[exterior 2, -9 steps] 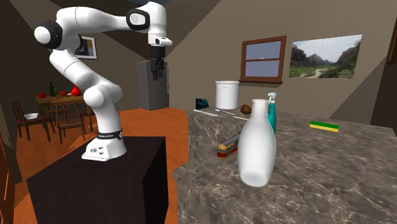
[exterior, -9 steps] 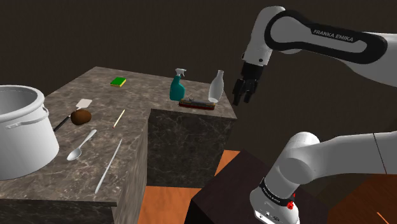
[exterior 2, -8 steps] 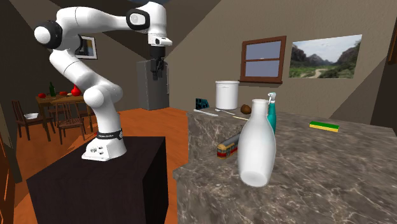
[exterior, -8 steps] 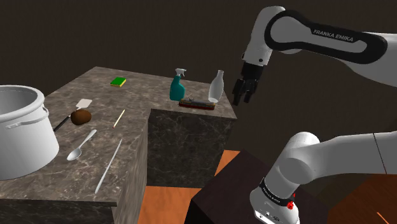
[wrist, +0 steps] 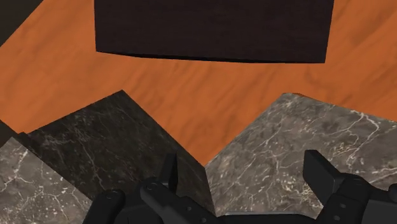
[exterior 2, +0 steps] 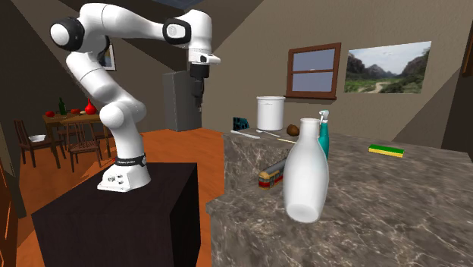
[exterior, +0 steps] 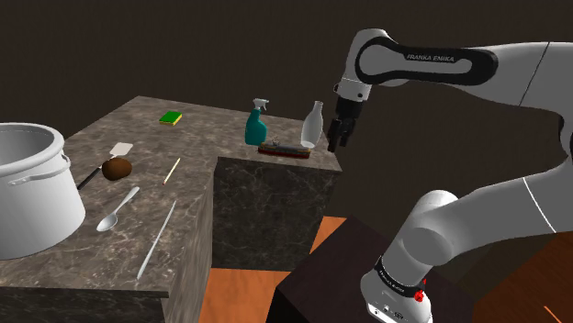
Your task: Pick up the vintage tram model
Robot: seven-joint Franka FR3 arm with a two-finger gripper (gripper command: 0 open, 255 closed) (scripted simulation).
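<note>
at the counter (exterior: 197, 138), gripper (exterior: 338, 142) now nearer tram (exterior: 282, 148)

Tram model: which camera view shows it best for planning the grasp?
The shoulder view: the tram model lies there with its whole length uncovered, in front of the white bottle. In the second exterior view the bottle hides one end. The wrist view looks at counter and floor.

The black two-finger gripper (wrist: 242, 164) has its fingers spread wide apart, with nothing between them. Past the fingers is a grey marble counter top (wrist: 299, 146) with a dark stone side (wrist: 108, 140). Farther off are an orange wooden floor (wrist: 210, 89) and a dark brown box (wrist: 213, 28).
</note>
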